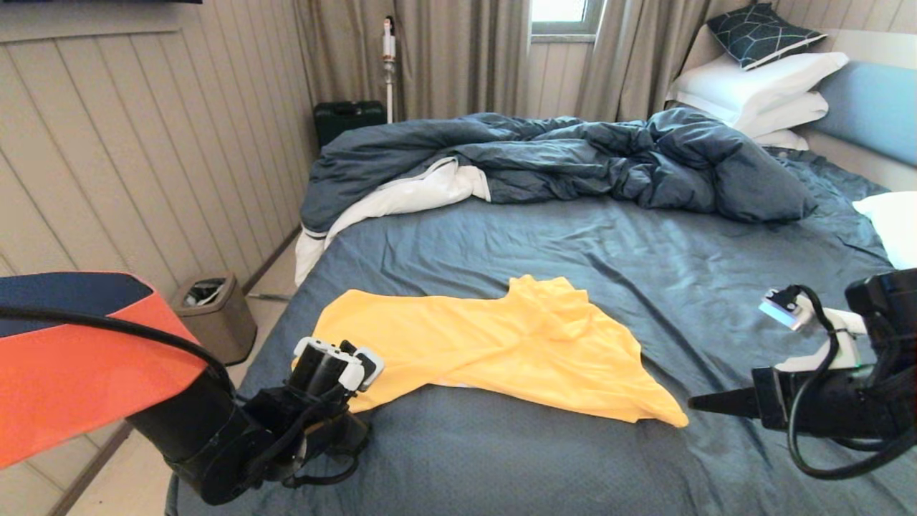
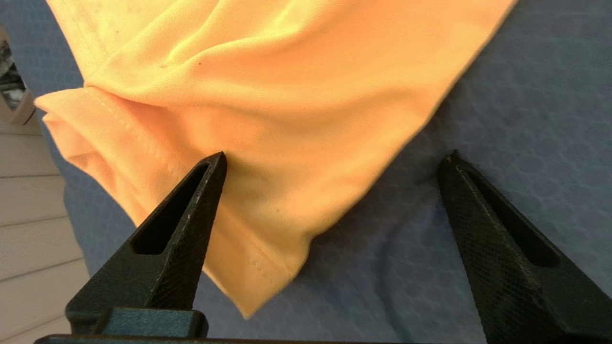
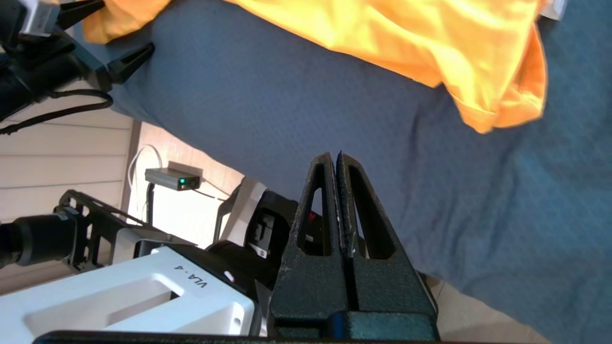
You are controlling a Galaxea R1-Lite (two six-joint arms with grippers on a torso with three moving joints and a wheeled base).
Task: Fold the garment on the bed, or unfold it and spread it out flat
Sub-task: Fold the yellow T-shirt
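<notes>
I have the large bright yellow T-shirt of thin smooth fabric (image 1: 501, 344) lying crumpled in a long, half-folded band across the near part of the wide bed with its dark blue-grey sheet (image 1: 645, 251). My left claw (image 2: 334, 157) sits at the shirt's left end, close to the bed's left edge. Its two black fingers are spread wide and hold nothing: in the left wrist view one fingertip (image 2: 217, 162) lies over the stitched hem corner, the other over bare sheet just beside the cloth. My right claw (image 3: 338, 157) is pressed together with nothing between its fingers. It hangs over the sheet near the bed's front edge, to the right of the shirt's pointed right corner and apart from it. Behind the shirt, a rumpled dark blue duvet with a white underside (image 1: 559, 158) is heaped across the far half of the bed.
</notes>
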